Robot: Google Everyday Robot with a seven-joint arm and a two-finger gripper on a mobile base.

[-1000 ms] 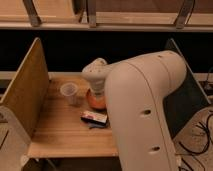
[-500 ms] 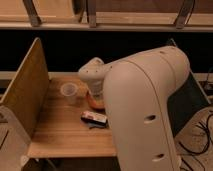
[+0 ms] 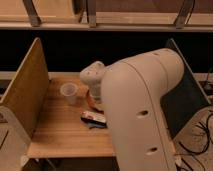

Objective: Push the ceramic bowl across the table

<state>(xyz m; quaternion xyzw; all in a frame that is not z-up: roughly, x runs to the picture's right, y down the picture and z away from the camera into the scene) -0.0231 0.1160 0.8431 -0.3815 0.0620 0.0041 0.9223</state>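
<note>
The ceramic bowl is orange-brown and sits mid-table; only a sliver of its left rim shows, the rest is hidden by my arm. My gripper is at the end of the large white arm, directly above and against the bowl. The light wooden table spans the lower left of the view.
A translucent plastic cup stands just left of the bowl. A flat red, white and black packet lies in front of the bowl. A tall wooden side panel bounds the table's left edge, and a dark panel the right.
The arm's end has moved sideways and now covers more of the bowl. The bowl has not moved. Cup and packet have not moved.
</note>
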